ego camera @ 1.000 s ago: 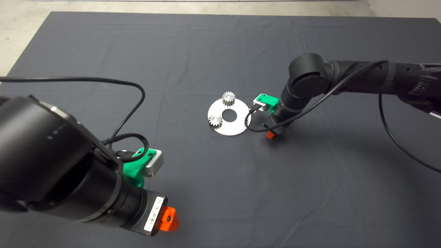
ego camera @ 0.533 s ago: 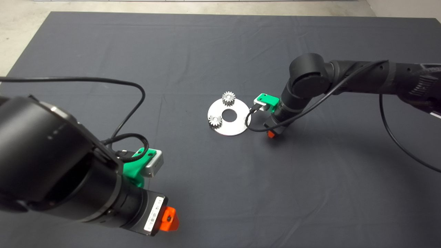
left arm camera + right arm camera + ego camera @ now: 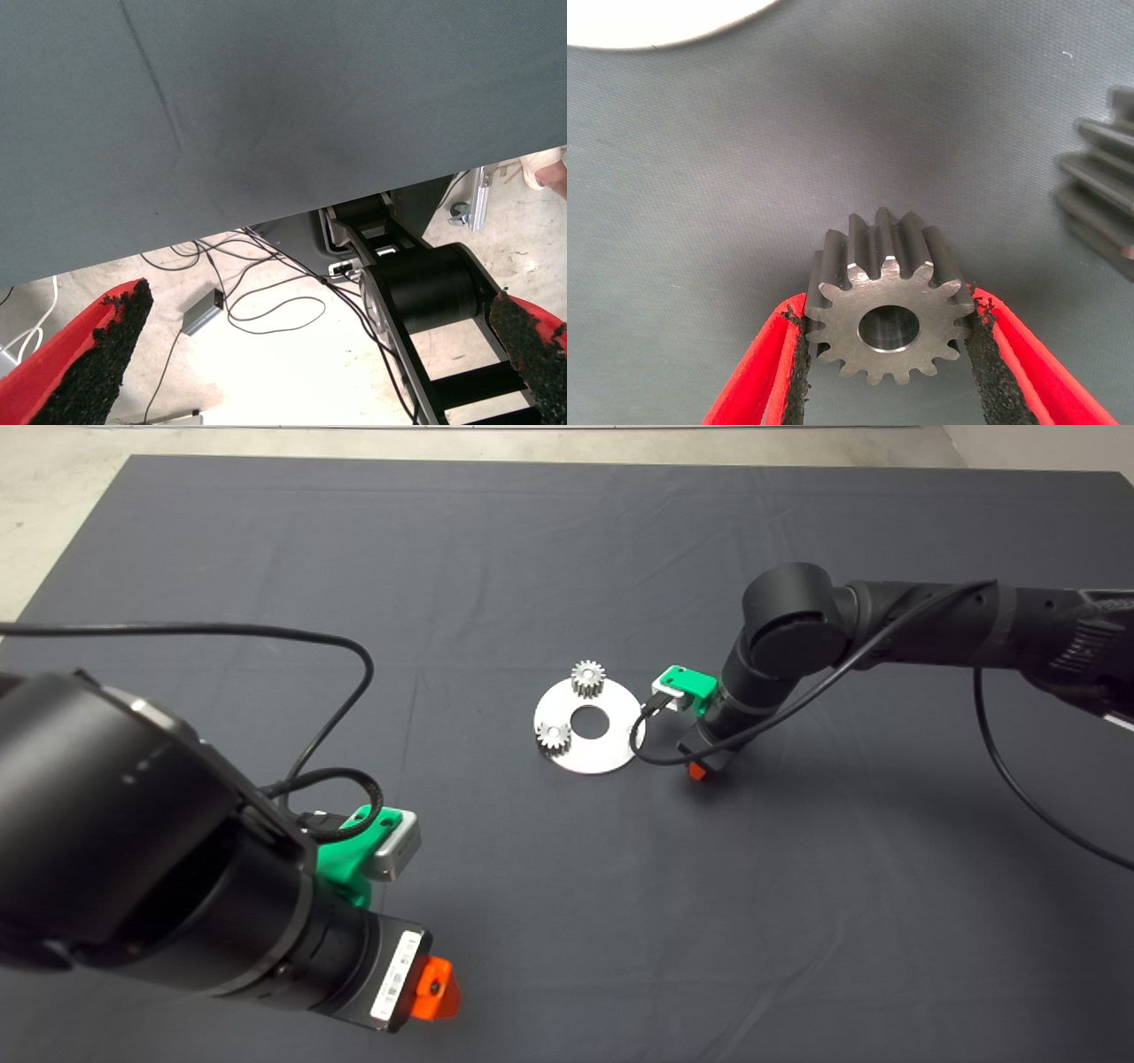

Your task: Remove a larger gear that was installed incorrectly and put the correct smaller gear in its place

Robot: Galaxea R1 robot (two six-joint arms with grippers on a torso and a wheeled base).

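Right claw (image 3: 888, 354) pinching smaller gear (image 3: 886, 305) on mat beside disc (image 3: 611, 757), ready for lift onto free spot. Larger gear (image 3: 1103, 195) off disc, nearby. Left claw (image 3: 310, 354) open, parked off tabletop edge.

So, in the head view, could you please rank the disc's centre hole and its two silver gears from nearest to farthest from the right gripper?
From the right gripper:
1. The centre hole of the round plate, in the middle.
2. The far gear, at the plate's far rim.
3. The left gear, at the plate's left rim.

Black arms (image 3: 930, 615), green-red grippers, black cables.
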